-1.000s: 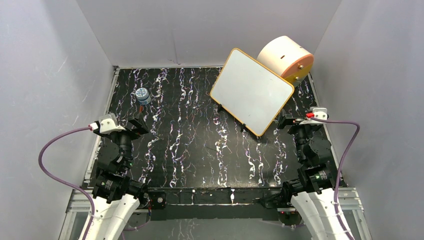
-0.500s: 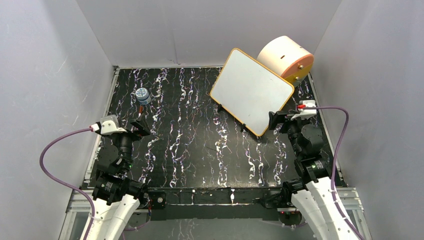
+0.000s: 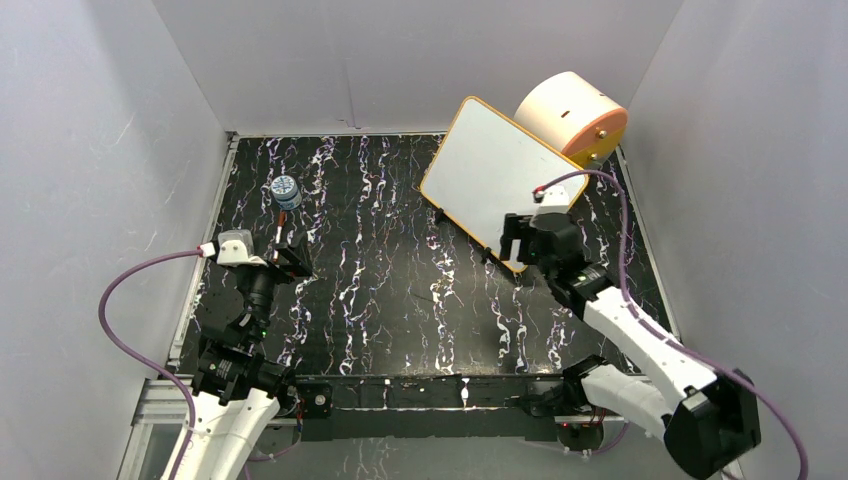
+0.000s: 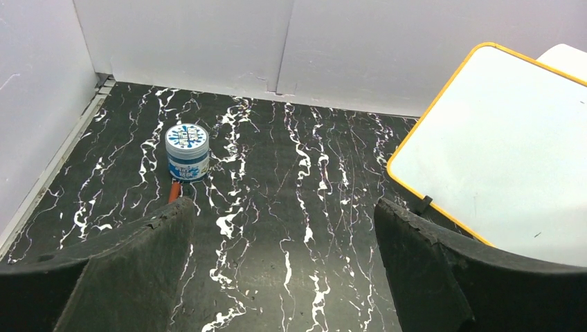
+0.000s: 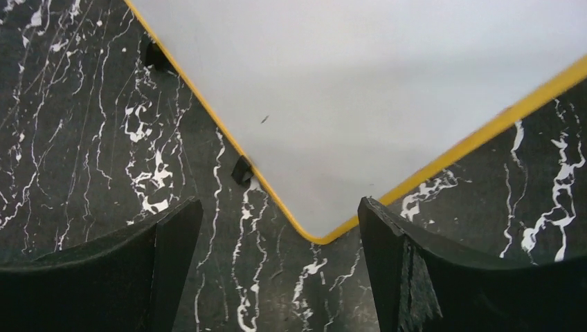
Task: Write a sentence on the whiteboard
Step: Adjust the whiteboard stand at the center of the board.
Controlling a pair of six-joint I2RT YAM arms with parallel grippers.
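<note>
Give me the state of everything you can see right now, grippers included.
Whiteboard: blank, no sentence written yet, only a tiny dark speck.
Jar: upright, lid on, nothing touching it.
Drum: lying on its side behind the whiteboard.
Left gripper: open, empty, pointed toward the jar.
Right gripper: open, empty, over the whiteboard's near corner.

From high at 6 o'clock we look down on the whole table point(image 3: 400, 300). Our left wrist view faces 1 o'clock, low. The right wrist view sits close above the whiteboard point(image 5: 387, 90), shared by all.
</note>
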